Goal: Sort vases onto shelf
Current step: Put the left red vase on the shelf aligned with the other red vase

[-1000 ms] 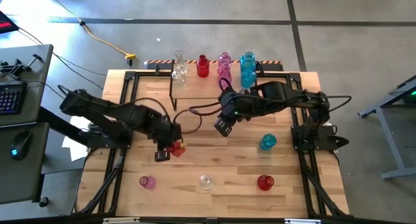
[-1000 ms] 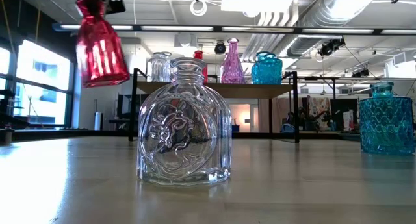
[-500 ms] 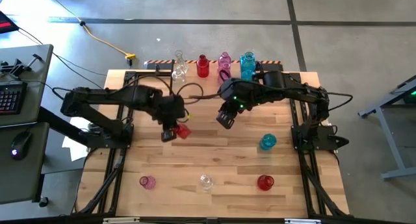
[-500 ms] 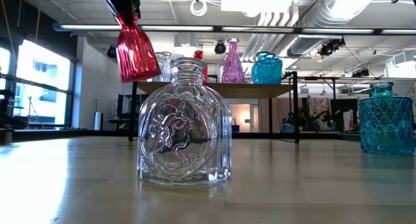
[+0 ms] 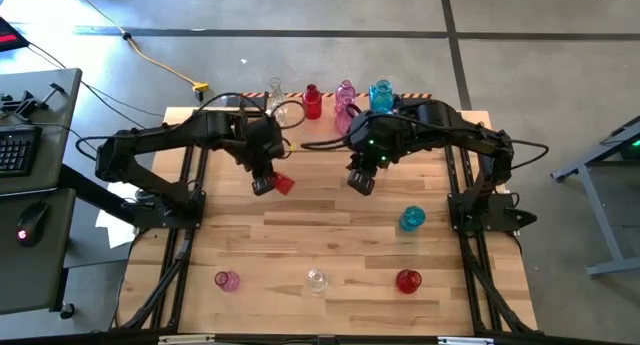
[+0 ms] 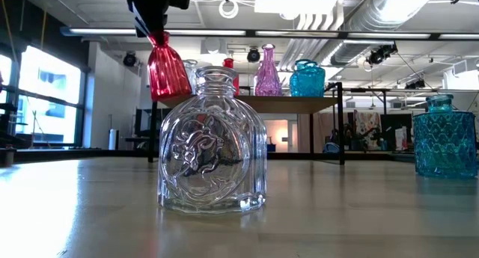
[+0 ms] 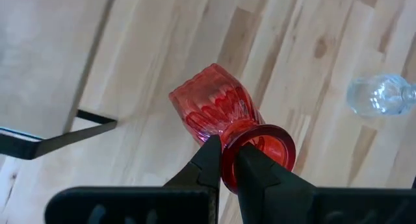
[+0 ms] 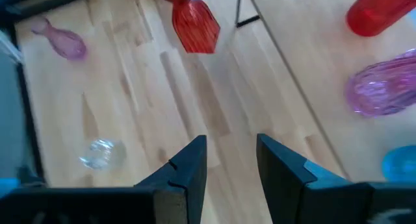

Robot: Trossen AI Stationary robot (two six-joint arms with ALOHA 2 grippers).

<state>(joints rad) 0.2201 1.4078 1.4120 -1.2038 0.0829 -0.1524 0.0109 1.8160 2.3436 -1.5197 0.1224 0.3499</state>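
Glossy ribbed red glass vase point(image 7: 214, 113), embossed clear glass vase point(image 6: 212, 144), faceted blue glass vase point(image 6: 444, 137), matt slatted wood tabletop point(image 5: 330, 235), light-wood shelf point(image 6: 247, 103) on thin black metal legs

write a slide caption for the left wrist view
Left end effector clamps the neck of a ribbed red glass vase above the slatted wooden tabletop.

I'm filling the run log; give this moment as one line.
left pincer: shut on red vase, aloft near shelf | right pincer: open, empty, over table
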